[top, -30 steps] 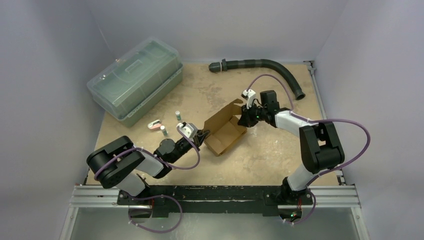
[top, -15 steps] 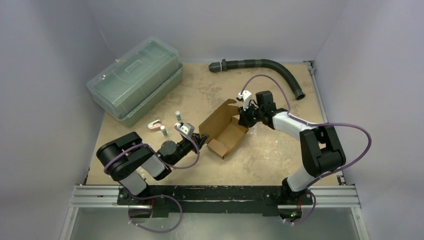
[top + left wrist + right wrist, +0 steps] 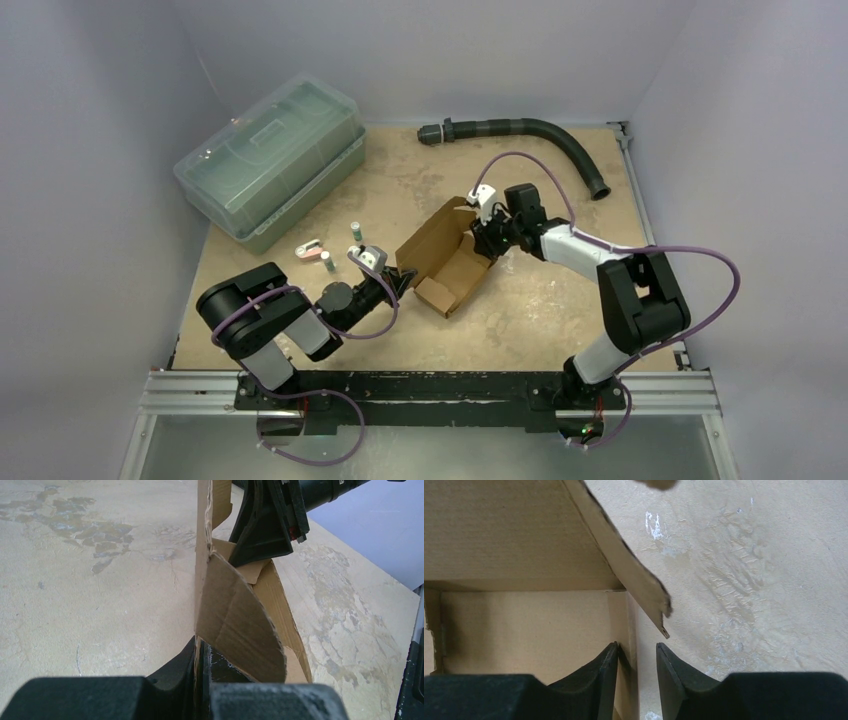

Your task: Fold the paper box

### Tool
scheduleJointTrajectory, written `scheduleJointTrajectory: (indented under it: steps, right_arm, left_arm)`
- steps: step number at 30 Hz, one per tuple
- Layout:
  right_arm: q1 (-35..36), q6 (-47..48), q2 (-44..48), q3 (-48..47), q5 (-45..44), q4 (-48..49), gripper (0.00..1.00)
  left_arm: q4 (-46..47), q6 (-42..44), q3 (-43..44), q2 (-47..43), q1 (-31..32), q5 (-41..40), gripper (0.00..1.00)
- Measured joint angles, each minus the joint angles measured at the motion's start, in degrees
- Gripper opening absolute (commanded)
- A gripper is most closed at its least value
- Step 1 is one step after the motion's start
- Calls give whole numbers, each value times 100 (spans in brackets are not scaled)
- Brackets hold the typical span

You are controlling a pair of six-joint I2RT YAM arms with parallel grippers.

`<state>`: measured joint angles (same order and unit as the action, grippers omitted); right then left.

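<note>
The paper box (image 3: 440, 258) is a brown cardboard carton, half opened, lying mid-table with its back flap raised. My left gripper (image 3: 398, 283) is at its near left corner. In the left wrist view it (image 3: 202, 642) is shut on the thin edge of an upright wall of the box (image 3: 240, 620). My right gripper (image 3: 487, 240) is at the box's far right side. In the right wrist view it (image 3: 637, 647) is open and straddles a side wall of the box (image 3: 524, 625). One finger (image 3: 604, 670) is inside, the other outside with a gap.
A large clear greenish lidded plastic bin (image 3: 270, 160) stands at the back left. A black corrugated hose (image 3: 530, 128) curves along the back right. A pink clip (image 3: 310, 249) and small vials (image 3: 355, 230) lie left of the box.
The box is in about the same place and its back flap is still raised. My right gripper has opened a little. My left gripper has kept its hold.
</note>
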<state>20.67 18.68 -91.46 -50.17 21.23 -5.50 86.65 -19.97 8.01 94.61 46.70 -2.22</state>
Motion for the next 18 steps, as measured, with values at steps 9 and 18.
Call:
scheduleJointTrajectory:
  steps: [9,18]
  right_arm:
    - [271,197,-17,0,-415,-35,40]
    - [385,216,-192,0,-883,-28,0]
  left_arm:
    - [-2,4,2,-13,0,0,0]
    - [-15,4,0,-42,0,2,0]
